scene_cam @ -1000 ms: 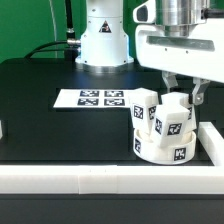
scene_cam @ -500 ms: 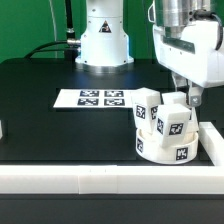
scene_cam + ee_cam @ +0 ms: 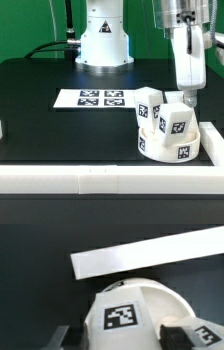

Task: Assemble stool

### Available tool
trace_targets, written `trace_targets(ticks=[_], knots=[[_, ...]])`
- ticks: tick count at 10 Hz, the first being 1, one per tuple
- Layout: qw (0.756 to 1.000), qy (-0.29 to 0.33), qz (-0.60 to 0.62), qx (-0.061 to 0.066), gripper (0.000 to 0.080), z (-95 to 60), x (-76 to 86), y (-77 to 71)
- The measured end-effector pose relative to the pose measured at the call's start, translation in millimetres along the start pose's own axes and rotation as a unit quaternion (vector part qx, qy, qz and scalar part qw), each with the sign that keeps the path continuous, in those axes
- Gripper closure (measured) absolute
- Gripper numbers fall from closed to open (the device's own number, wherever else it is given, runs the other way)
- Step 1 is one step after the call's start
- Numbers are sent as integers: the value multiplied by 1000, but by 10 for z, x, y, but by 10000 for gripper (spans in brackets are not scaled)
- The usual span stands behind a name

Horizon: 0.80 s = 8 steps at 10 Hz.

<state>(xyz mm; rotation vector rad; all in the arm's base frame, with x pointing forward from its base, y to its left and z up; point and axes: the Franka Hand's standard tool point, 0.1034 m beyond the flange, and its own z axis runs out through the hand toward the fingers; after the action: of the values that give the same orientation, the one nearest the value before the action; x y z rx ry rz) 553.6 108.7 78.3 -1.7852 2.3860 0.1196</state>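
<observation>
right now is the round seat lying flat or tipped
Lying flat: the round seat rests flush on the black table, with legs standing on top.

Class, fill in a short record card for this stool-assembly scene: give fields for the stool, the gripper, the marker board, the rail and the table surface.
stool: round white seat near the exterior view's right, with tagged white legs standing up from it
gripper: gripper closed on one leg at the back of the stool
marker board: the marker board lies flat, to the exterior view's left of the stool, apart from it
rail: long white rail along the front edge
table surface: black table
</observation>
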Motion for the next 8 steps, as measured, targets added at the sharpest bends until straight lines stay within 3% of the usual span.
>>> trace_targets(ticks=[3, 7, 8], knots=[[996, -10, 85, 1, 455, 5, -23, 5], [995, -18, 101, -1, 455, -2, -2, -7], [998, -21, 64, 0, 266, -29, 21, -26]])
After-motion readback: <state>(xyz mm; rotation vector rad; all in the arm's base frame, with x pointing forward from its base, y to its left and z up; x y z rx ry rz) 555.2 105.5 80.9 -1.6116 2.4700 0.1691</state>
